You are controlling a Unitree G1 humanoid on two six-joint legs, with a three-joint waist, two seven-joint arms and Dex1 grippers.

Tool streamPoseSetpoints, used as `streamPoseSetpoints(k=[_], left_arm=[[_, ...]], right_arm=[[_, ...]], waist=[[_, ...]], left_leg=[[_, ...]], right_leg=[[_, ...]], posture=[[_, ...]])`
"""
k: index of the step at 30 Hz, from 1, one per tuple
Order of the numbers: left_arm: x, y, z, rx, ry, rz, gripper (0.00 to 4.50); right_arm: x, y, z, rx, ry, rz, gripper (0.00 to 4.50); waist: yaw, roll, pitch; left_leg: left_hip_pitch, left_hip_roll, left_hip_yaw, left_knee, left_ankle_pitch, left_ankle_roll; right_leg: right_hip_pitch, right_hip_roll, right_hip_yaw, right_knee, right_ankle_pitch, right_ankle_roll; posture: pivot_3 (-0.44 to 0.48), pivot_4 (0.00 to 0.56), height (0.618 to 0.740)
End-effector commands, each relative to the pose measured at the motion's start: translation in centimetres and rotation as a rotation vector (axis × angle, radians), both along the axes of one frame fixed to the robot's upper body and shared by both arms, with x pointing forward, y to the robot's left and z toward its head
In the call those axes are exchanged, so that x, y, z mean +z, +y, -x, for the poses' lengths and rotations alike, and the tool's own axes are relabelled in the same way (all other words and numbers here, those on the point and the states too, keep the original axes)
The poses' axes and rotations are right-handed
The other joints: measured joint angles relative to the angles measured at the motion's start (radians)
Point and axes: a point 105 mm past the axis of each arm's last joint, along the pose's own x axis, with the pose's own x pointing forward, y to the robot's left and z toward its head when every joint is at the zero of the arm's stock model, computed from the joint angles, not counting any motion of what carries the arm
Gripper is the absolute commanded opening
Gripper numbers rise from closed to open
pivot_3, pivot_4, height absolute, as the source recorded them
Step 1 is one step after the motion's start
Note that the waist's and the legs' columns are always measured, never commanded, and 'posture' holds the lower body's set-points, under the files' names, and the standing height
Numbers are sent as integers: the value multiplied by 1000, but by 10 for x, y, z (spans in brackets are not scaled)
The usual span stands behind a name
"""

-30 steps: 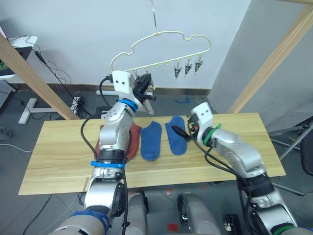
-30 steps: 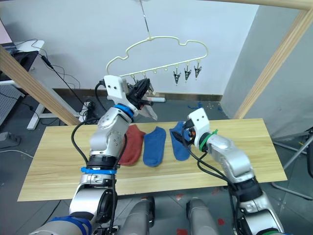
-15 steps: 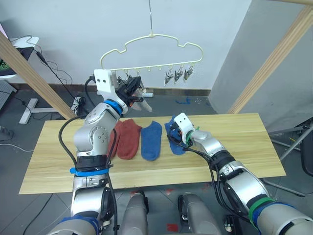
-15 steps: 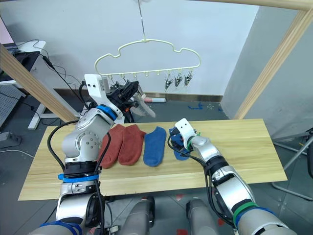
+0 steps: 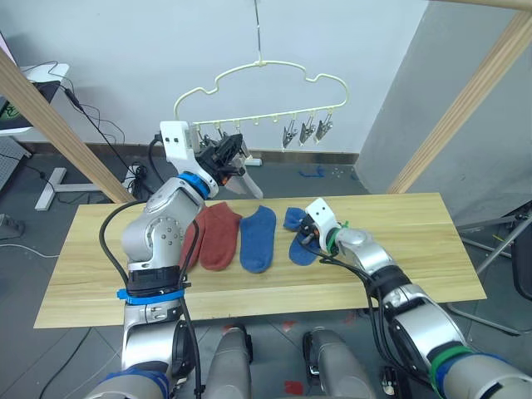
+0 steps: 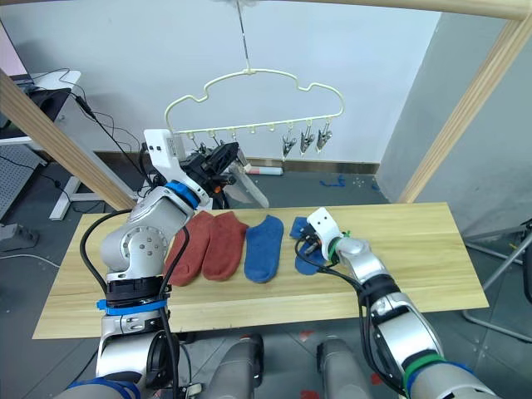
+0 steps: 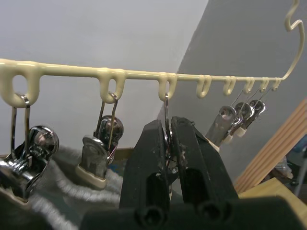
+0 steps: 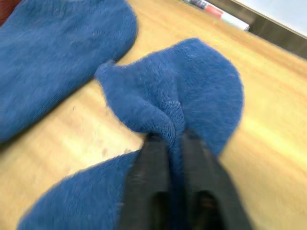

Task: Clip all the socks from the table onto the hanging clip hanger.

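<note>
We see the left pincer (image 7: 168,143) raised at the pale-yellow clip hanger (image 5: 274,79), its two black fingers pressed together on the wire of a metal clip (image 7: 166,103) that hangs from the third loop of the hanger's bar. Beside it, two more clips bite into grey socks (image 7: 57,191); in the head view a grey sock (image 6: 249,187) dangles below that pincer. Three further clips (image 5: 306,129) hang bare toward the hanger's right end.

On the wooden desk (image 5: 100,274) lie two rust-red socks (image 5: 218,237), touching side by side, and just right of them a blue sock (image 5: 257,238) lying flat. The right pincer (image 8: 173,143) is down at the desk, clamped on a raised fold of a second blue sock (image 8: 201,91), which is bunched up around the fingertips and still rests on the boards near the flat blue one. Behind the desk, cables (image 5: 100,125) trail over the floor.
</note>
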Motion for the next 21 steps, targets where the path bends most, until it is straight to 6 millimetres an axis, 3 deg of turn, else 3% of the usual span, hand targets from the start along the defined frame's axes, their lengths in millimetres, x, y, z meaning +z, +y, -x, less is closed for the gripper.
streamPoseSetpoints(k=[1,5,10,15,21], left_arm=[[-1,7,1,-12,69,116,0],[-6,4,4,-81,186,281,0],[-11,1,11,-150,292,363,0],[-6,-3,14,-189,313,413,0],[-3,-13,15,-230,318,418,0]], right_arm=[[23,-2,13,53,-64,-55,6],[63,2,34,89,-175,-127,6],[109,10,57,97,-275,-185,6],[134,26,73,100,-314,-220,6],[149,38,75,88,-334,-257,6]], waist=[[0,0,0],[-8,0,0],[-16,0,0],[-15,0,0],[-16,0,0]], left_leg=[[0,0,0,0,0,0],[0,0,1,0,0,0],[0,1,-1,0,0,0],[0,0,0,0,0,0],[0,0,0,0,0,-1]], right_leg=[[0,0,0,0,0,0],[-1,0,1,0,0,0],[-1,1,1,1,-1,1],[-1,1,1,0,0,0],[-1,1,1,0,0,0]], posture=[[11,255,740],[2,251,740],[-24,247,740],[-41,238,740],[-49,234,740]])
